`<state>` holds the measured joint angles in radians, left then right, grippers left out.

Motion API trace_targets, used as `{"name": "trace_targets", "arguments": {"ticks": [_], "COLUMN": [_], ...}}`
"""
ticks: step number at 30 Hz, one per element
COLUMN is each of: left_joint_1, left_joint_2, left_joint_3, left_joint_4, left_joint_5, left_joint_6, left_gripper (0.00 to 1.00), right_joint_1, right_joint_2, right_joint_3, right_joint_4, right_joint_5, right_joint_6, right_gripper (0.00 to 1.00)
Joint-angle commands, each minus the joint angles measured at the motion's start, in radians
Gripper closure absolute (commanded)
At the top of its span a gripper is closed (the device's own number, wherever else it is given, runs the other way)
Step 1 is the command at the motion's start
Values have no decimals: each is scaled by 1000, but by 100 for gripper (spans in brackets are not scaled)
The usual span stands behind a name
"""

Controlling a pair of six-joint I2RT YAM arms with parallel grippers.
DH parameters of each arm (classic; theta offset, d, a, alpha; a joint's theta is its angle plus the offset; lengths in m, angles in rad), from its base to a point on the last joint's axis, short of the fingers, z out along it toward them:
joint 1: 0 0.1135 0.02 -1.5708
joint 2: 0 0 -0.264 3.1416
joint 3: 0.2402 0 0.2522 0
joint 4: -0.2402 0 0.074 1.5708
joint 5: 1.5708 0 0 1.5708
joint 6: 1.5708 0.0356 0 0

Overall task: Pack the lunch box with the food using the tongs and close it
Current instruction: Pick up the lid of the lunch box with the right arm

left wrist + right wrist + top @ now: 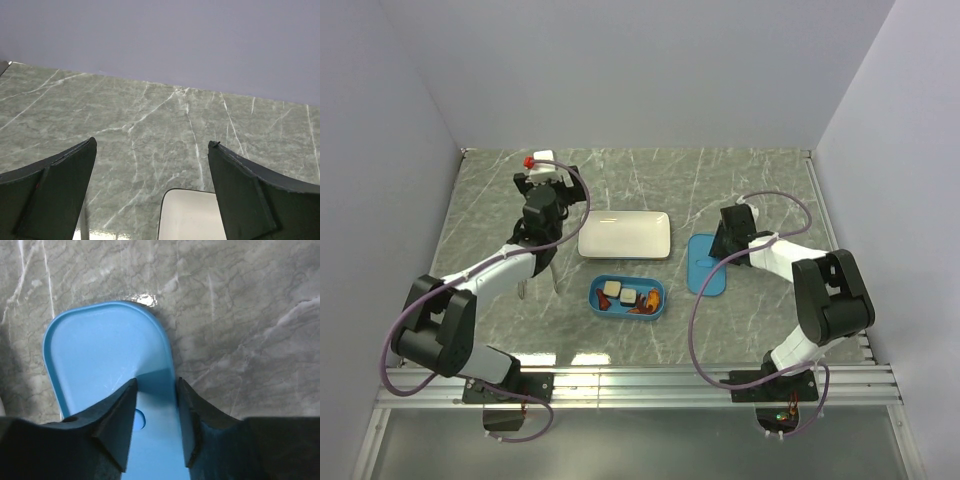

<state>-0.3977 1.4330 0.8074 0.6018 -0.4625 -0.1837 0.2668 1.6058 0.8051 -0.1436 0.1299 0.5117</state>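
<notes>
The blue lunch box (661,290) lies open at the table's near middle, with the food (628,296) in it: whitish cubes and orange-red bits. Its flat blue lid (705,272) lies to the right of it. My right gripper (728,240) is down at the lid's far right part. In the right wrist view its jaws (156,381) stand part-way closed and apart, the left finger over the lid (105,350), the right finger at its outer edge. The tongs (556,280) show as thin grey legs under my left arm. My left gripper (545,185) is wide open and holds nothing.
A white rectangular plate (625,235) lies behind the lunch box, and its corner (192,215) shows low in the left wrist view. Purple walls close in the table at the back and on both sides. A metal rail runs along the near edge.
</notes>
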Motion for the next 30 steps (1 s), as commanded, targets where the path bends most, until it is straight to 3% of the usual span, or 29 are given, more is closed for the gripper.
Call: {"name": "trace_targets", "arguments": {"ticks": [1,4,5,8,15,21,30], "left_joint_1": [7,10,11,13,14,16,16], "left_joint_2": [-39,-39,-39,-36,-40,-45,-49], "left_joint_3": [-8,-13,-16,-16,-23,-28,-39], "left_joint_4": [46,49,49,49,56,62,73], "left_joint_5": [-4,-5,-7,-11,-10,-4,-15], "left_joint_6": [12,10,13,16,16,16,21], "left_gripper": [1,0,1,1,1,0,1], "right_joint_1": [12,15,14,15,28,35,48], "right_joint_2": [-7,-9,-10,-23,-116,-279,-451], "right_joint_3": [19,17,16,5,0,2,-52], "right_joint_4": [-77,-100,-106,-108,-108,-139,-111], "right_joint_5": [-16,-27,-30,-35,-26,111,-5], "right_joint_6": [-4,-15,-16,-12,-39,-88,-154], "right_gripper": [57,74,85,100,100,100,100]}}
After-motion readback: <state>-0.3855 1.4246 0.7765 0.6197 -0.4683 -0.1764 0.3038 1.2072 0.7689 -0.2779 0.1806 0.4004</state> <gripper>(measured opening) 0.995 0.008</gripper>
